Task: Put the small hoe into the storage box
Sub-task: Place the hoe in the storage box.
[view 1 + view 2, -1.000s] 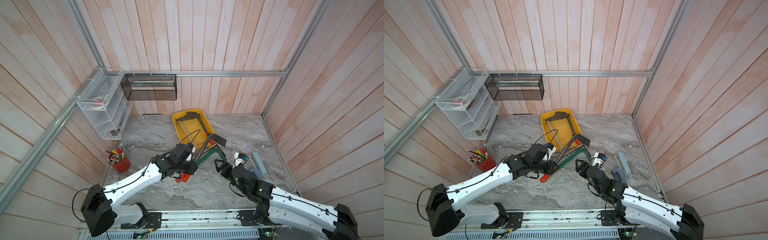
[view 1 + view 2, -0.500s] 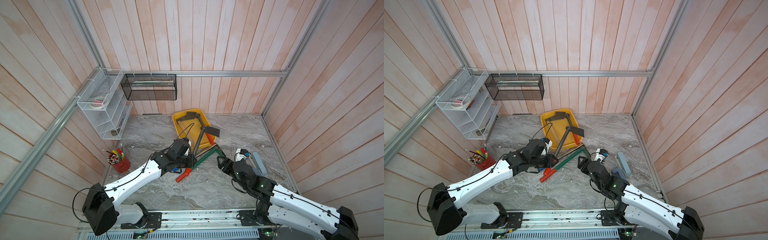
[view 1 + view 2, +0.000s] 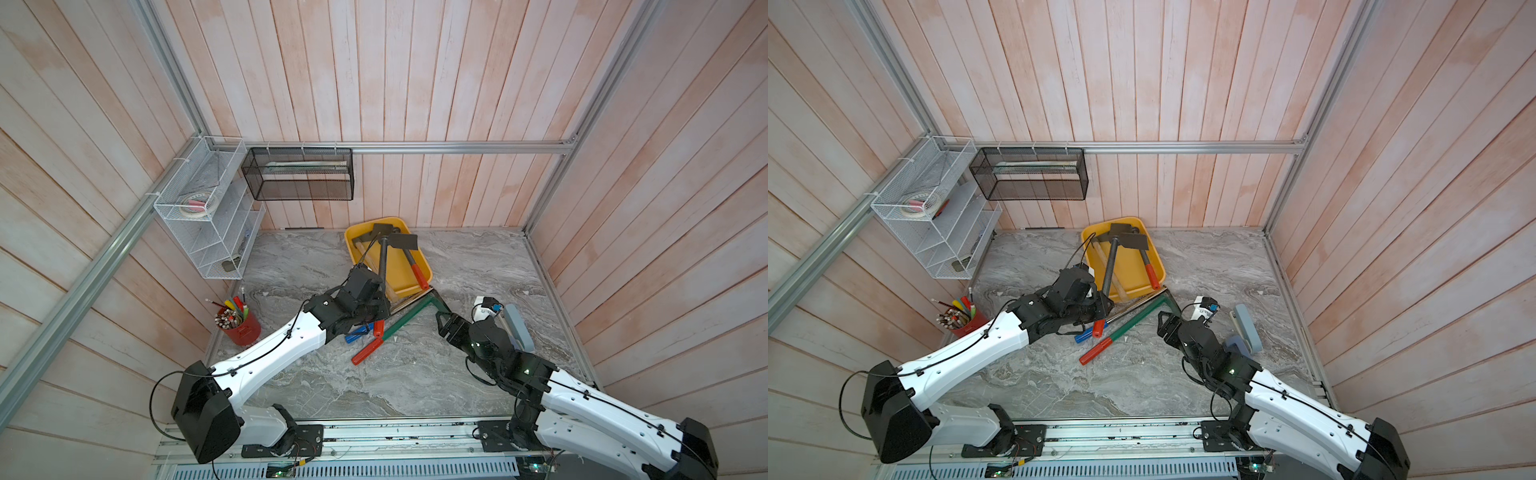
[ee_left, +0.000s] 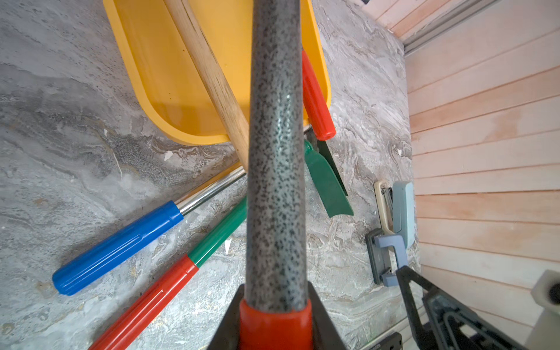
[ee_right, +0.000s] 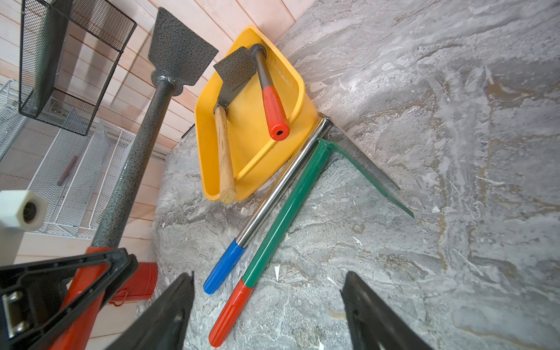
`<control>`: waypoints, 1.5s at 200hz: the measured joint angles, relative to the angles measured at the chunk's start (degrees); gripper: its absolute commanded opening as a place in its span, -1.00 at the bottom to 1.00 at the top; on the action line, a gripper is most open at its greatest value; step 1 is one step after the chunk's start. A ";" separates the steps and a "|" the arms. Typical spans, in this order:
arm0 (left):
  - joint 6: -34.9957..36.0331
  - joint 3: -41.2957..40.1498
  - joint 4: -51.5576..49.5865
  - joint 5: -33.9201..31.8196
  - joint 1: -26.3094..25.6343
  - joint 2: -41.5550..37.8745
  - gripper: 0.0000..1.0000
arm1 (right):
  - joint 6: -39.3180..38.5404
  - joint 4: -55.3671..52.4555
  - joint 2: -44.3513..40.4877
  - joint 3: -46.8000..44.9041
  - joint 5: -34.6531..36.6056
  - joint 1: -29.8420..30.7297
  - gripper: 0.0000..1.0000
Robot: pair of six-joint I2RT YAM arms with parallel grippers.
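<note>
Jaws of our left gripper (image 3: 374, 309) clamp the small hoe (image 3: 382, 262) over the storage box (image 3: 348, 243); our right gripper (image 3: 445, 322) gapes empty.

Small hoe (image 3: 382, 266) is up off the marble floor: speckled grey metal shaft, flat grey blade, red plastic grip pinched in the left gripper (image 3: 376, 309). It is steeply tilted, with the blade end hanging over the storage box (image 3: 401, 272), a shallow yellow plastic tray with rounded corners, sitting askew against the back wall.
</note>
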 measured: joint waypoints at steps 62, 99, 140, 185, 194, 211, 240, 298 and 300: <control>-1.88 5.68 -4.24 -4.04 0.35 4.11 -1.00 | 0.00 0.02 -0.17 0.00 -0.52 -0.33 0.59; -2.19 9.20 -6.19 -4.33 2.40 6.62 -1.00 | -0.02 0.02 -0.44 0.00 -0.76 -0.52 0.59; -2.34 10.12 -7.30 -2.95 6.05 8.24 -1.00 | -0.02 0.02 -1.22 0.00 -0.92 -0.70 0.59; -2.40 11.89 -7.82 -0.44 9.79 10.38 -1.00 | -0.04 0.02 -1.40 0.00 -1.16 -0.83 0.59; -2.43 12.24 -7.85 0.02 10.47 10.75 -1.00 | -0.09 0.02 -1.38 0.00 -1.20 -0.87 0.59; -2.64 12.90 -7.82 0.52 11.56 11.54 -1.00 | -0.22 0.02 -1.38 0.00 -1.38 -1.01 0.59; -2.86 14.12 -7.82 0.96 12.96 12.96 -1.00 | -0.42 0.04 -1.22 0.00 -1.55 -1.18 0.59; -3.28 16.22 -6.75 1.49 14.84 15.85 -1.00 | -0.39 0.04 -1.20 0.00 -2.23 -1.40 0.59; -3.28 16.33 -6.62 1.49 14.88 16.02 -1.00 | -0.42 0.04 -1.25 0.00 -2.23 -1.42 0.59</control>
